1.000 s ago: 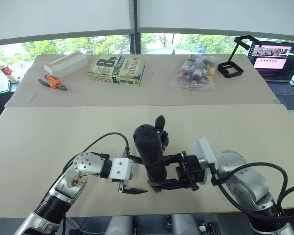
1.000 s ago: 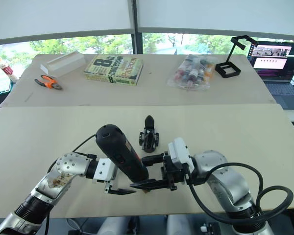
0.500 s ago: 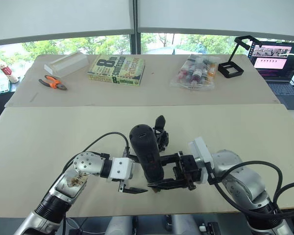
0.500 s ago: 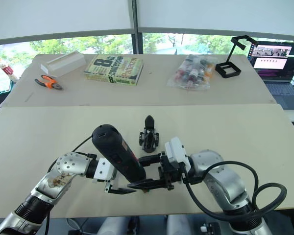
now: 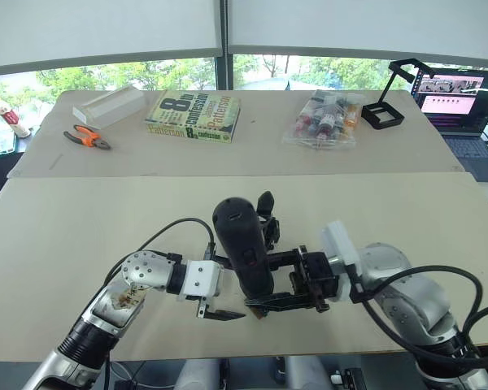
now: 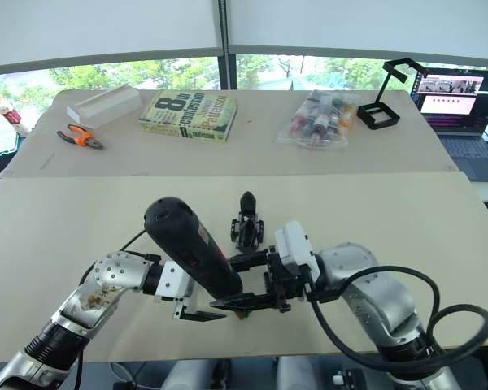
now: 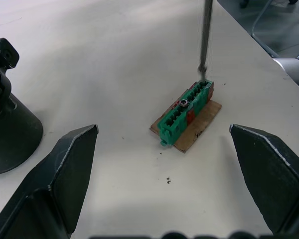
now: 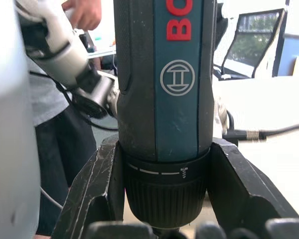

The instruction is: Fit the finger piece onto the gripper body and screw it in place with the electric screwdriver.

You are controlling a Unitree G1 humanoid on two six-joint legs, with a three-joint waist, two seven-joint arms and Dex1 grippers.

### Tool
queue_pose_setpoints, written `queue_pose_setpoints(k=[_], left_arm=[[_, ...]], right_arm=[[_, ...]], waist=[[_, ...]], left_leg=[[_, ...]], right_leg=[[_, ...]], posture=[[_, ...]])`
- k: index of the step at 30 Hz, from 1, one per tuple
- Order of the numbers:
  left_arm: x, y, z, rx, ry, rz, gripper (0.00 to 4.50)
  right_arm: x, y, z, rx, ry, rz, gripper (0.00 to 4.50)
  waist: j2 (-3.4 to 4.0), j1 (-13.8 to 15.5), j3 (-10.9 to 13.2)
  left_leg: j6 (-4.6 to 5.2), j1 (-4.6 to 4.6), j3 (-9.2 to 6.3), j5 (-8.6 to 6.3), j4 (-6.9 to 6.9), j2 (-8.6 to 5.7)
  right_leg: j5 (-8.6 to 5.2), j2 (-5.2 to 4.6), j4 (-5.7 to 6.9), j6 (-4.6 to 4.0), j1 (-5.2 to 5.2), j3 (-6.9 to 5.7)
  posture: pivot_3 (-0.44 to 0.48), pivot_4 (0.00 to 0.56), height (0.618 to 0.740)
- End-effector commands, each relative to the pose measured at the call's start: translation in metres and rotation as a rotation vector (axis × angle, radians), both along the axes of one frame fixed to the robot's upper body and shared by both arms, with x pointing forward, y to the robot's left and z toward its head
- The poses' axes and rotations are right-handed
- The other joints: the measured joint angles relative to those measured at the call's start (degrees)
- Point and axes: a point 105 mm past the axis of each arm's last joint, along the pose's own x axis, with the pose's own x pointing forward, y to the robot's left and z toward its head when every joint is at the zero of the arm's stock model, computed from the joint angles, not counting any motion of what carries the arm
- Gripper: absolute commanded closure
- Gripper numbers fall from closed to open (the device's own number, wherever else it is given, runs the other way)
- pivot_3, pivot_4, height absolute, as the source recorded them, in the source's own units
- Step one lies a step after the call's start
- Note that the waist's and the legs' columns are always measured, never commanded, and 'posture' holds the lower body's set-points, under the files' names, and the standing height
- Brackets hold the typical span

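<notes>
One screw loading: your right tool (image 5: 278, 302) pinches the electric screwdriver (image 5: 242, 248), bit seemingly on the green block (image 7: 185, 111); left tool (image 5: 221, 315) spread.

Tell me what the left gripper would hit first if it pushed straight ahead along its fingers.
Probably the small green block, lying between the open left gripper fingers' line, with the electric screwdriver bit on its far end.

Silver arms, black cables, white wrists, black-fingered left claw (image 5: 228, 315)
</notes>
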Motion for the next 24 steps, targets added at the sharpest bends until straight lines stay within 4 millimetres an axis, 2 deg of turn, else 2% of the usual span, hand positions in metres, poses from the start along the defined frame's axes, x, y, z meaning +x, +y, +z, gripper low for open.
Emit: queue_pose_setpoints(k=[1,12,16,21,24], left_arm=[[0.005,0.002,0.012,-0.043,-0.008,0.026,0.00],[0.022,0.010,0.031,-0.135,0.034,0.171,0.00],[0.031,0.012,0.038,-0.171,0.034,0.233,0.00],[0.047,0.013,0.038,-0.189,0.001,0.298,0.00],[0.055,0.011,0.037,-0.194,-0.016,0.311,0.00]], right_arm=[[-0.009,-0.001,0.023,0.053,-0.015,0.027,2.60],[0.010,0.002,0.062,0.080,-0.077,0.025,2.60],[0.023,0.006,0.067,0.084,-0.100,0.024,2.60],[0.058,0.004,0.076,0.093,-0.102,-0.009,2.60],[0.067,0.003,0.078,0.094,-0.108,-0.022,2.60]], waist=[[0.00,-0.01,0.00],[-0.01,-0.07,0.00],[-0.01,0.00,0.00],[-0.01,-0.13,-0.01],[-0.01,-0.06,-0.01]], left_leg=[[0.00,0.00,0.00,0.00,0.00,0.00],[0.01,-0.04,-0.01,-0.01,0.04,0.00],[0.02,-0.04,-0.01,-0.01,0.03,-0.01],[0.02,-0.06,0.05,0.00,0.08,-0.04],[-0.01,-0.06,0.04,0.02,0.04,-0.05]], right_leg=[[0.00,0.00,0.00,0.00,0.00,0.00],[0.01,-0.01,0.01,0.00,-0.02,0.00],[0.01,-0.01,0.03,0.01,-0.01,-0.03],[0.06,0.00,0.04,0.00,0.01,0.01],[0.07,0.06,0.10,0.00,0.01,-0.08]], posture=[[0.000,0.150,0.740],[0.000,0.150,0.740],[0.000,0.150,0.740],[0.000,0.150,0.740],[0.000,0.150,0.740]])
